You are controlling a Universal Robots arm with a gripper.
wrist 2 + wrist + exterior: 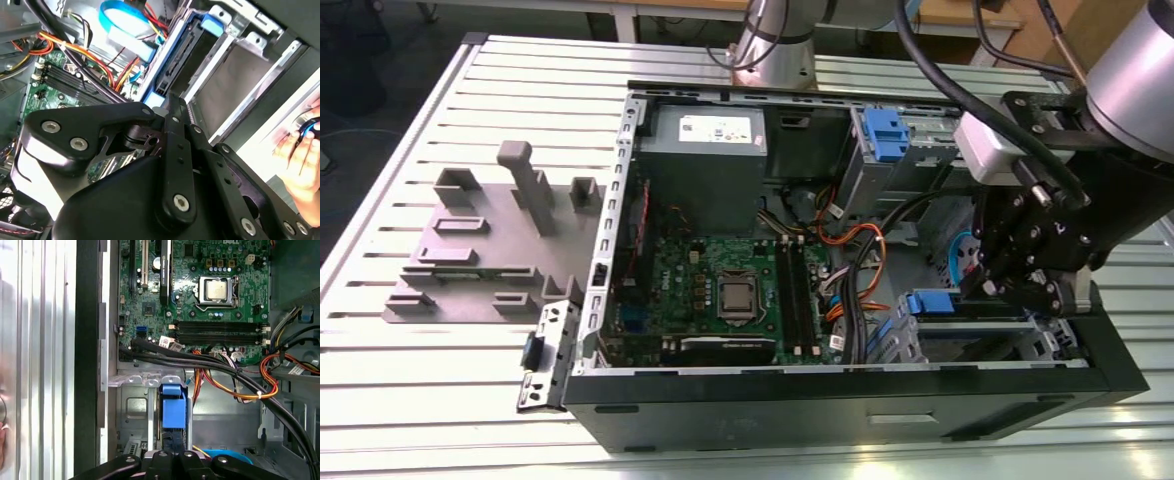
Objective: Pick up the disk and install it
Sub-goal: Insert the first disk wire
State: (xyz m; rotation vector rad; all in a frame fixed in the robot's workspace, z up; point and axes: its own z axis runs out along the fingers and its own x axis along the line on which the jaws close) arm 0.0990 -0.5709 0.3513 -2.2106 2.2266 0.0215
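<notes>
Here I see my tool (1025, 290) down inside the open computer case (854, 400), the disk (173, 410) edge-on in the drive bay just beneath its fingers, though their grip I cannot tell.

slatted metal table (480, 400) bears computer case (854, 400), grey holder block (480, 250).

Bright even overhead light, white glare washing out the ribbed metal counter (400, 400) in the exterior view, open black computer case (854, 400) shadowed inside, black metal tool (172, 165) blurred close up in the second wrist view, green motherboard (200, 290) sharp in the first wrist view
</notes>
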